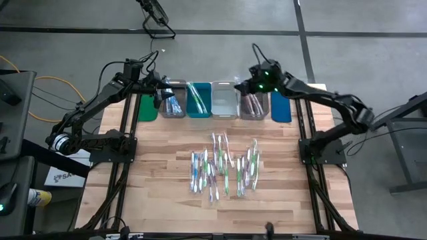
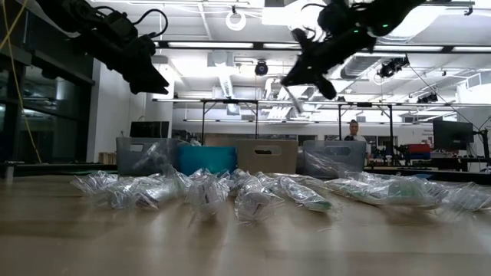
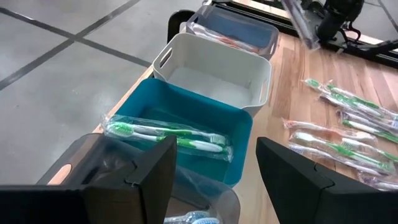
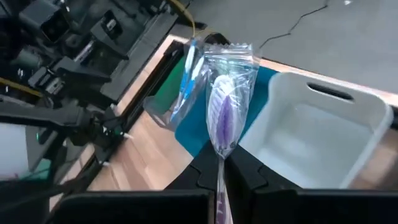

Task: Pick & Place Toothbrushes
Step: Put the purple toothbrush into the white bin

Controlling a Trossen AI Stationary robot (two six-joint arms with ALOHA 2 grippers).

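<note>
floor [image 1: 373, 20]: grey concrete, dark seams | table [image 1: 160, 167]: light wood planks | ceiling [image 2: 230, 54]: strip lights, exposed ducts | far benches [image 2: 430, 165]: monitors, 1 person [image 2: 353, 130] standing

Left claw [image 3: 214, 171] raised, fingers apart, right claw [image 4: 222, 167] raised, clamped shut

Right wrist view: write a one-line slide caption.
Right pincer shut on a bagged purple toothbrush above the white bin.

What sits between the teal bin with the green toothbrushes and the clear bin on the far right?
One pale grey bin, empty as far as the left wrist view shows, sits between the teal bin and the clear bin; the high view shows the row.
</note>
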